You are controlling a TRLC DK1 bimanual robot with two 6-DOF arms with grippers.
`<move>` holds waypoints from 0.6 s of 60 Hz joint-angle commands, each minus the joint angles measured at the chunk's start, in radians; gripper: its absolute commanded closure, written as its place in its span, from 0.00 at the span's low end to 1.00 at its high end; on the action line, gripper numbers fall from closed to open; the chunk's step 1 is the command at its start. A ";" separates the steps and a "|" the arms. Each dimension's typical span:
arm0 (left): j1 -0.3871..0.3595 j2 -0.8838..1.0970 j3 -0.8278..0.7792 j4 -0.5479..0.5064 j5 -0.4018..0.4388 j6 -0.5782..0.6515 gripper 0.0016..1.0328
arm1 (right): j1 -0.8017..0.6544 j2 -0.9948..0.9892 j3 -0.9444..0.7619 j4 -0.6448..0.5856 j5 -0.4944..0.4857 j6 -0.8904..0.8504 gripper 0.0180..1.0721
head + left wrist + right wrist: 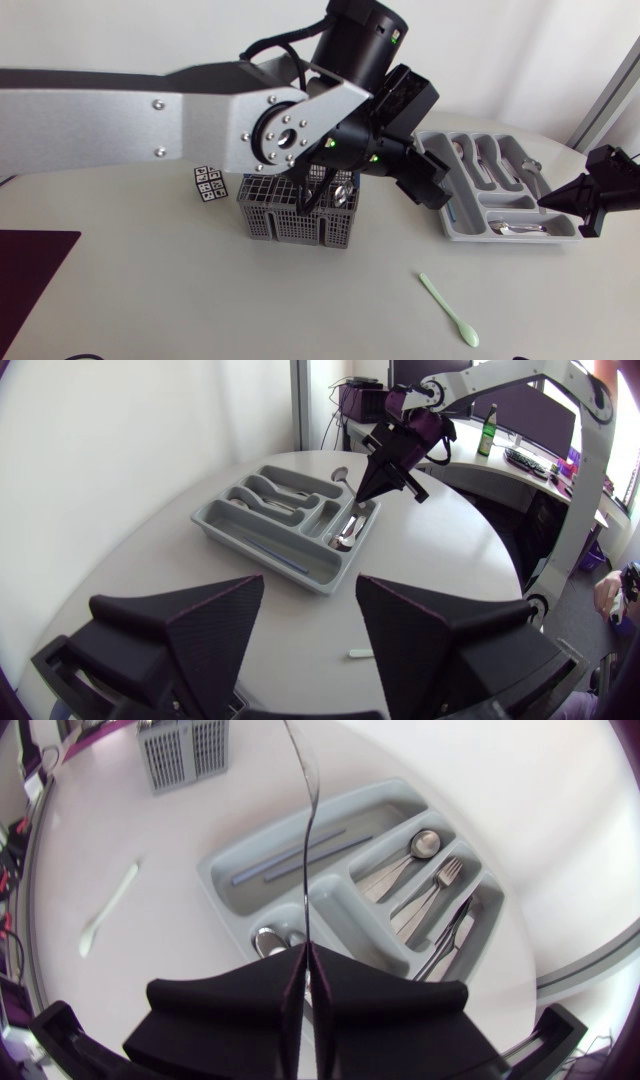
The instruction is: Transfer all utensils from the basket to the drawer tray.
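The grey wire basket point(298, 218) stands mid-table with a metal spoon point(343, 194) upright in it. My left gripper point(428, 182) hovers between the basket and the grey drawer tray point(455, 222). In the left wrist view its fingers point(215, 625) stand wide apart and open, with nothing between them. My right gripper point(305, 956) is shut on a slim metal utensil point(308, 840), seen edge-on and pointing out over the tray point(225, 870). It hangs above the tray's near end point(365, 488). The tray holds spoons point(270, 940), a fork point(445, 875) and knives point(455, 935).
A pale green spoon point(450, 310) lies on the table in front of the tray, also seen beside the tray point(110, 905). A small marker card point(210, 183) sits left of the basket. A dark mat point(30, 260) covers the table's left front corner.
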 commanded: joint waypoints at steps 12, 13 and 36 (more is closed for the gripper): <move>0.081 -0.153 -0.113 -0.058 -0.014 0.077 0.35 | 0.011 0.106 -0.073 0.238 0.227 -0.267 0.95; 0.086 -0.159 -0.119 -0.058 -0.014 0.078 0.35 | 0.014 0.111 -0.079 0.254 0.239 -0.272 0.95; 0.195 -0.303 -0.280 -0.079 -0.014 0.111 0.35 | 0.069 0.060 -0.229 0.506 0.394 -0.302 0.47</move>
